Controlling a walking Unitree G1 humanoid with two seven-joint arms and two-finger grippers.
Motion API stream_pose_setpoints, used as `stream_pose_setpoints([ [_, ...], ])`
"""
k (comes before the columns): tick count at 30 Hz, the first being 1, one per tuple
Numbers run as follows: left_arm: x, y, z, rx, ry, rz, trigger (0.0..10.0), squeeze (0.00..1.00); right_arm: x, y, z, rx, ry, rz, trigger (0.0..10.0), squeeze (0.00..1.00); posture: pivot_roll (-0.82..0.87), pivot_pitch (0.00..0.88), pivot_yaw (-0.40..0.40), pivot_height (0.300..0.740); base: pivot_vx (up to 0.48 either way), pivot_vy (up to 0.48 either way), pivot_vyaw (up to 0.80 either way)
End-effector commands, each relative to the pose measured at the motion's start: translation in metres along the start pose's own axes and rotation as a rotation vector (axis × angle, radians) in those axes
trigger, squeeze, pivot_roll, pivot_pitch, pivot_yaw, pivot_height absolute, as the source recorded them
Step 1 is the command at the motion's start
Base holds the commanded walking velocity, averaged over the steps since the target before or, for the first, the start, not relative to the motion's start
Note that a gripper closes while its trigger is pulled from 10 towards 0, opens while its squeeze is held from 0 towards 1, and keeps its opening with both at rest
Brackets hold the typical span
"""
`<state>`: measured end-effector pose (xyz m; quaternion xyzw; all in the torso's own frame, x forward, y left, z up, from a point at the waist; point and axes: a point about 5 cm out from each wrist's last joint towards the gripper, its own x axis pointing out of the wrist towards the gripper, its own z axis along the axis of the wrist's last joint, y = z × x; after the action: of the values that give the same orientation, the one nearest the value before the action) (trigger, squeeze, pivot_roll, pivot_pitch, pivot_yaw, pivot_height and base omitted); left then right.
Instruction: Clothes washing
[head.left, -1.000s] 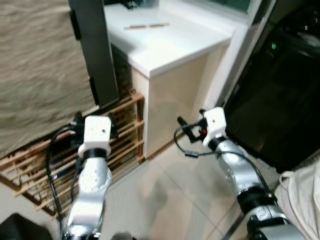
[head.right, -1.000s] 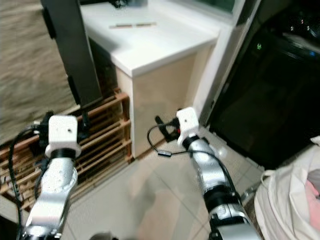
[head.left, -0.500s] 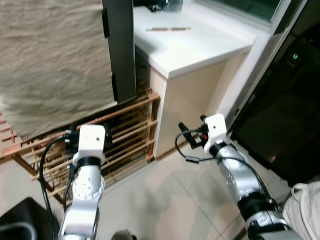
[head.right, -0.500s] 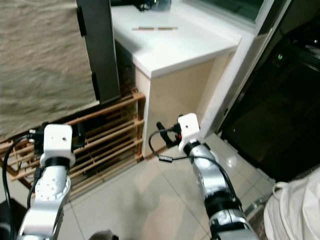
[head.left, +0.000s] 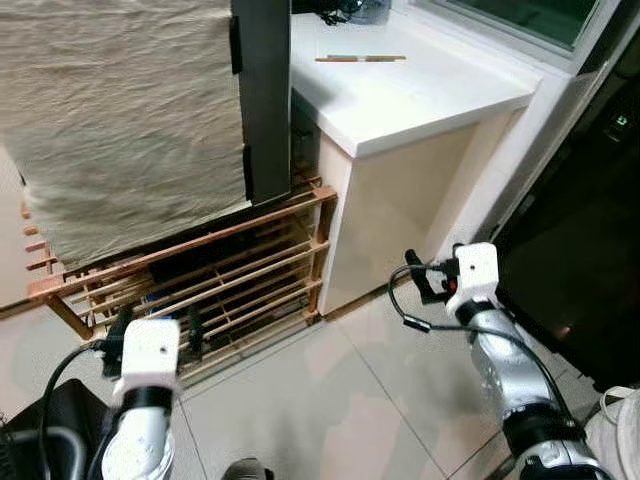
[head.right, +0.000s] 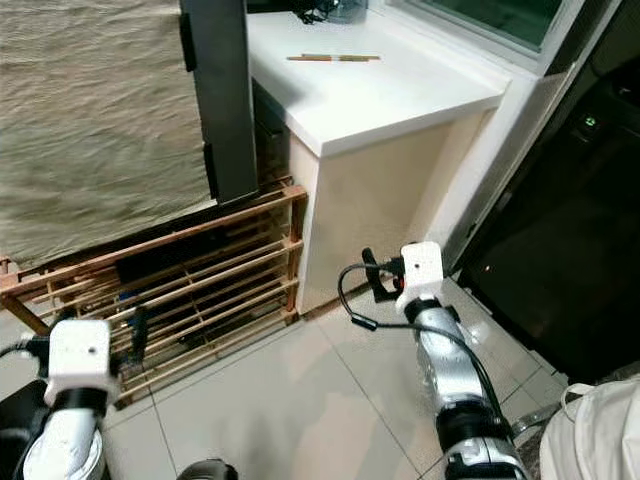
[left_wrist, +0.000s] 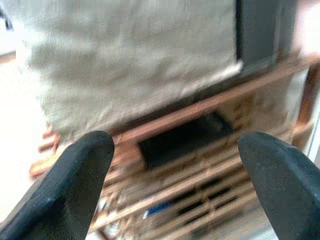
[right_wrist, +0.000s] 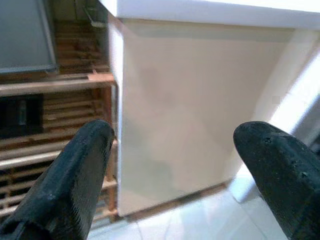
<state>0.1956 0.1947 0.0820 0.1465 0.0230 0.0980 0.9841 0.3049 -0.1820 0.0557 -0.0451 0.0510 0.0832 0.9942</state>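
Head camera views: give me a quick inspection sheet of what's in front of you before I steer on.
Surface: pale tiled floor; white counter top on a beige cabinet.
Job's things: white laundry bag at the robot's lower right; dark appliance front with a small green light, to the right.
Clutter: thin stick-like item lying on the counter; dark items at its far edge, too small to tell.
Grippers: left pincer open, empty, facing the wooden slatted rack; right pincer open, empty, facing the cabinet side.
Cables: black cable looping off the right wrist.
Surroundings: beige cloth hanging over the rack; dark upright panel beside it.
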Motion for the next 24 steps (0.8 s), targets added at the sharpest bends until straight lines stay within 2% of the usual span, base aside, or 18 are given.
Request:
stream_pose_setpoints([
  [1, 0.004, -0.001, 0.01, 0.0, -0.036, 0.007, 10.0, 0.0, -0.006, -0.006, -0.002, 0.009, -0.012, -0.038, 10.0, 0.0, 0.1, 0.0, -0.104, 0.74, 0.0, 0.0, 0.0],
  [7, 0.008, -0.003, 0.017, -0.019, -0.07, 0.009, 10.0, 0.0, -0.003, 0.001, -0.008, 0.03, 0.025, -0.019, 10.0, 0.0, 0.09, 0.0, -0.101, 0.74, 0.0, 0.0, 0.0],
  [11, 0.011, -0.004, 0.017, -0.087, -0.042, 0.044, 10.0, 0.0, 0.005, 0.003, 0.002, 0.033, -0.007, 0.008, 10.0, 0.0, 0.09, 0.0, -0.095, 0.74, 0.221, 0.0, 0.0],
  [17, 0.01, -0.006, 0.016, -0.129, -0.019, 0.066, 10.0, 0.0, 0.015, 0.008, 0.01, -0.003, -0.013, 0.06, 10.0, 0.0, 0.09, 0.0, -0.093, 0.74, 0.408, 0.183, 0.72],
  [19, 0.01, -0.006, 0.016, -0.11, -0.014, 0.078, 10.0, 0.0, 0.017, 0.01, 0.011, -0.007, -0.015, 0.077, 10.0, 0.0, 0.1, 0.0, -0.097, 0.74, 0.379, 0.292, 0.7],
  [20, 0.011, -0.005, 0.014, -0.062, 0.001, 0.113, 10.0, 0.0, 0.018, 0.011, 0.012, -0.004, -0.011, 0.095, 10.0, 0.0, 0.1, 0.0, -0.097, 0.74, 0.0, 0.0, 0.7],
  [24, 0.013, -0.008, 0.013, -0.064, 0.018, 0.096, 10.0, 0.0, 0.021, 0.012, 0.014, -0.006, -0.007, 0.104, 10.0, 0.0, 0.1, 0.005, -0.099, 0.74, 0.0, 0.0, 0.69],
])
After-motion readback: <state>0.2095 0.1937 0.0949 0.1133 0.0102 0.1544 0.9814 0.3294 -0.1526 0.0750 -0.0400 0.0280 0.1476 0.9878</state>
